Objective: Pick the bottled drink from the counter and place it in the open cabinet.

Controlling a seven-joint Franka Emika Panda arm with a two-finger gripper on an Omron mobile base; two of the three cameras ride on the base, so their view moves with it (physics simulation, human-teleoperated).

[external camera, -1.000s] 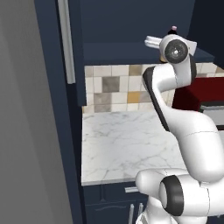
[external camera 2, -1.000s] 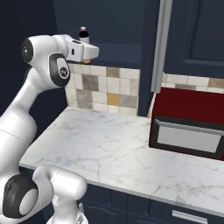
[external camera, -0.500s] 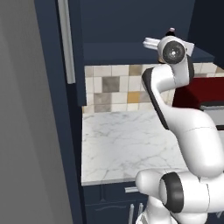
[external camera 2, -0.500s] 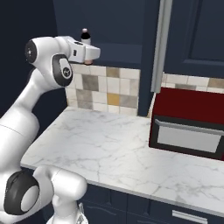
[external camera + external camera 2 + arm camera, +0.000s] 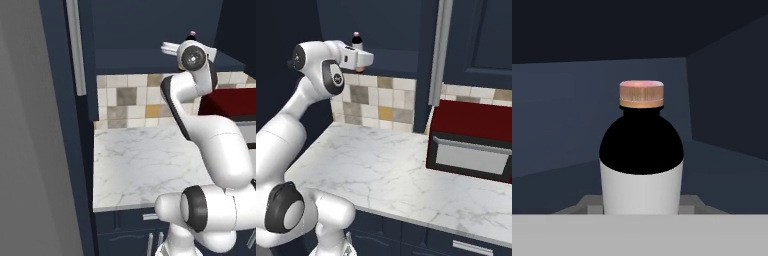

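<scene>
Bottled drink (image 5: 641, 155) sits upright in the gripper (image 5: 358, 61), jaws closed on it — at the open cabinet (image 5: 391, 35) mouth. I'd ease forward, lower onto the shelf — then release.

Arm raised high, wrist level, hand pointing forward; fingers (image 5: 688, 202) closed either side of bottled drink (image 5: 641, 155)

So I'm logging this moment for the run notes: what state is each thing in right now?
bottled drink: upright, capped, held at the cabinet opening.
claw: shut on the bottled drink.
open cabinet: door swung open, dark inside.
counter: bare marble, bottle gone from it.
red oven: door closed.
</scene>
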